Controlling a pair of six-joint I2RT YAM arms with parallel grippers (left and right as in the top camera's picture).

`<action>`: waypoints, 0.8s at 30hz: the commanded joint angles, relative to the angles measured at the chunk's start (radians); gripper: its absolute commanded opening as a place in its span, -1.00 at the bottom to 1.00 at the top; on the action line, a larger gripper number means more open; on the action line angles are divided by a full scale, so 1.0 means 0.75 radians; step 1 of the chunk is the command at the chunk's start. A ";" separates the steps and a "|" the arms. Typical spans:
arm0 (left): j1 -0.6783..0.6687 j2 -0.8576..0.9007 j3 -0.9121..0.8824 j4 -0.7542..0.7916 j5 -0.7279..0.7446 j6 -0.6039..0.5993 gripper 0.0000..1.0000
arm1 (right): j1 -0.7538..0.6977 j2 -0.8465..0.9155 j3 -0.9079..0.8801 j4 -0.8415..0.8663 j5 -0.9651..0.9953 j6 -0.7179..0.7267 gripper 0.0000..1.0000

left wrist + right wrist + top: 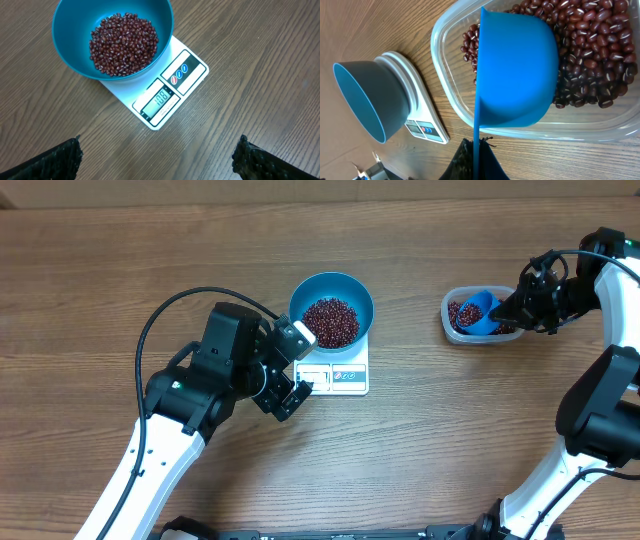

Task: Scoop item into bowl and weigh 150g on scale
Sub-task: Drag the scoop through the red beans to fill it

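while the left gripper (298,368) hangs with its jaws spread wide and nothing between them, the scale (192,67) lies just ahead of its fingertips (60,160) on the table (120,260), with the display (161,98) edge nearest the hand. the bowl (70,30) stands upright on the scale's far part, with a heap of beans (123,44) in its bottom. the display digits look like 108, not certain. the right gripper (475,162) is clamped on the handle of the scoop (517,70). the scoop's cup sits straight ahead of the fingers, inside the tub (442,75), over more beans; contact with them cannot be told. bowl and scale are well apart from this hand, outside the tub.
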 commanded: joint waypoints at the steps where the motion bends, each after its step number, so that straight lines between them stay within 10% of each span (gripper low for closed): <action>1: 0.007 -0.001 0.008 0.002 0.002 -0.009 0.99 | -0.007 0.004 -0.005 -0.001 -0.040 -0.026 -0.93; 24: 0.007 -0.001 0.008 0.002 0.002 -0.009 0.99 | -0.008 0.003 0.197 -0.162 -0.070 -0.076 -0.93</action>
